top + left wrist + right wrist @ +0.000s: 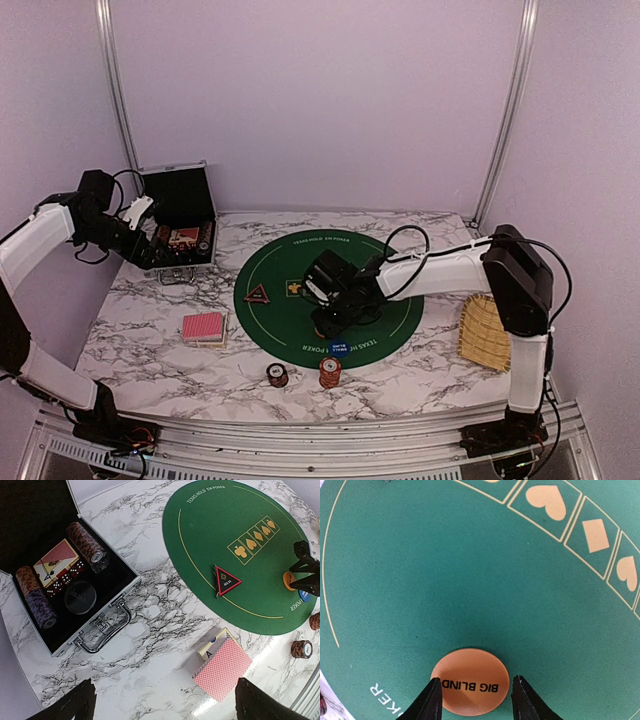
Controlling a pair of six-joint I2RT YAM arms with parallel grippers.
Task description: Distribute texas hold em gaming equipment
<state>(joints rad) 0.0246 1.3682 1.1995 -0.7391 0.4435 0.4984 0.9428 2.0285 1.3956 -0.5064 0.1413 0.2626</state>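
Note:
An orange round "BIG BLIND" button point(470, 681) lies flat on the green felt mat point(300, 270). My right gripper point(475, 700) is open and low over it, one finger on each side, with the left fingertip at the button's edge. A blue button point(340, 347) lies just in front. A dark triangular marker point(259, 294) sits on the mat's left part. Red-backed cards point(203, 326) lie on the marble left of the mat. A dark chip stack point(277, 375) and an orange-red chip stack point(330, 372) stand near the front edge. My left gripper point(165, 702) is open and empty, high above the marble by the case's front left.
The black case point(180, 225) stands open at the back left, holding chip rows point(86, 542), a card deck point(56, 562) and a dark disc. A tan wicker tray point(485, 335) lies at the right edge. The right arm stretches across the mat's right half.

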